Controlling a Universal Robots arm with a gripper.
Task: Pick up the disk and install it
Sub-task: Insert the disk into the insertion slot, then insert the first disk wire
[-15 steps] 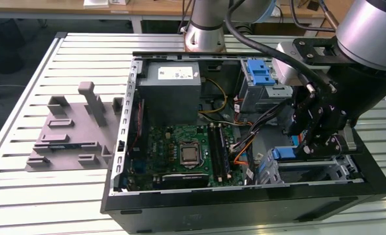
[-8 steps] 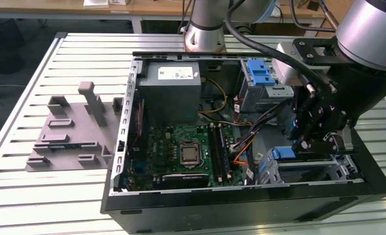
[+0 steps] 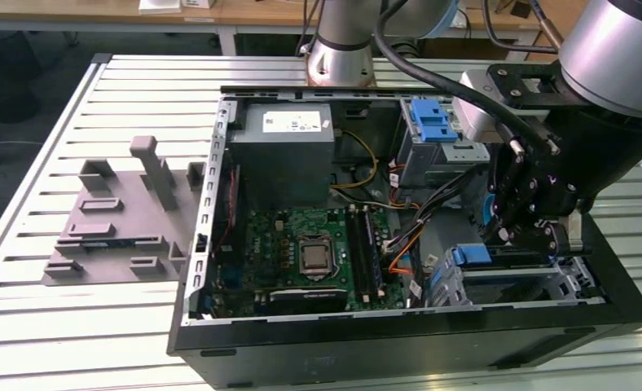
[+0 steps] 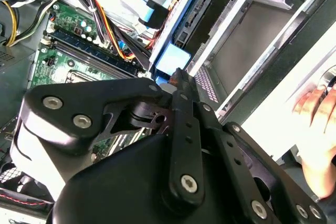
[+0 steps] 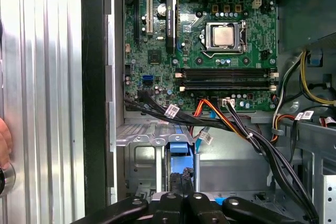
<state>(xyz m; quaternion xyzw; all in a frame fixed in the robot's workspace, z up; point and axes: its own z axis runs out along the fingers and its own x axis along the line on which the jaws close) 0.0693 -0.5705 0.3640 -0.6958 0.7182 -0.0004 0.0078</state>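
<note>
One open computer case [image 3: 386, 338], one motherboard [image 3: 310, 252], one grey box [image 3: 288, 155], two blue plastic parts [image 3: 435, 122] [image 3: 473, 255] right of centre, one claw [image 3: 522, 240], one grey fixture [image 3: 115, 220] at left.

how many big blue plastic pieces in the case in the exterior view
2: one blue latch on the upper silver cage, one blue piece lower down, beside the gripper. Cables may hide others.

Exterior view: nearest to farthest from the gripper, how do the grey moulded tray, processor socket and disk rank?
1. The disk, just below the gripper.
2. The processor socket, mid-picture.
3. The grey moulded tray, exterior view's far left.
</note>
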